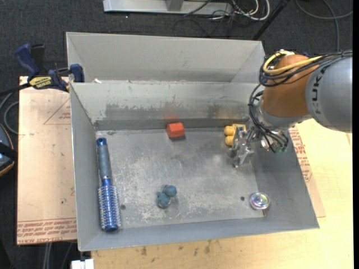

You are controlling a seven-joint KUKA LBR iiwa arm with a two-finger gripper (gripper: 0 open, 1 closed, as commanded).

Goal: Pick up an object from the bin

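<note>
Centre right, the gripper [241,152], jaws' state unclear, stood beside a small yellow lump [230,134], likely light and rigid, best pinched across its middle.

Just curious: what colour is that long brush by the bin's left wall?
The brush is blue; camera view shows it.

Mid-bin floor [207,172] is open; a blue brush [106,186] lies along the left wall.
</note>
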